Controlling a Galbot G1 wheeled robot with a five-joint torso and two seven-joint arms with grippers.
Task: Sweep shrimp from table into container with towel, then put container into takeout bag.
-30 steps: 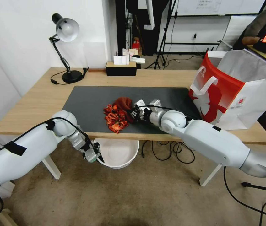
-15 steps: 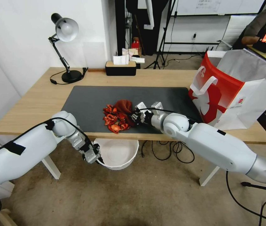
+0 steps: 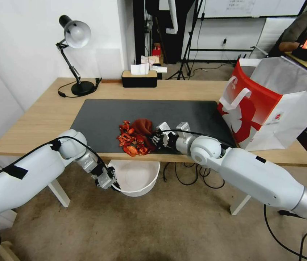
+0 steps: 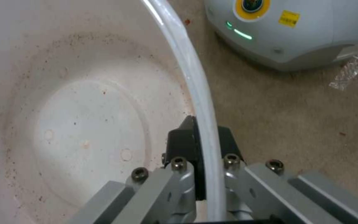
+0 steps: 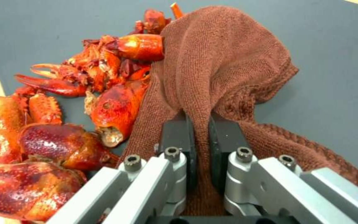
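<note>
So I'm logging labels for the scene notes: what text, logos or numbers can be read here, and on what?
No text can be read.
Takeout bag: small round red logo on its white side, too small to read.
Robot base: yellow sticker and round yellow emblem, both too blurred to read.
Whiteboard in the room behind: faint writing, too small to read.

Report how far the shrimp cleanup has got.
Done: the right hand is shut on the towel, and the left hand grips the bowl by its rim below the table edge.
In hand: the towel presses against the shrimp near that edge.
Left: the bowl holds no shrimp yet, and it must go into the bag.
</note>
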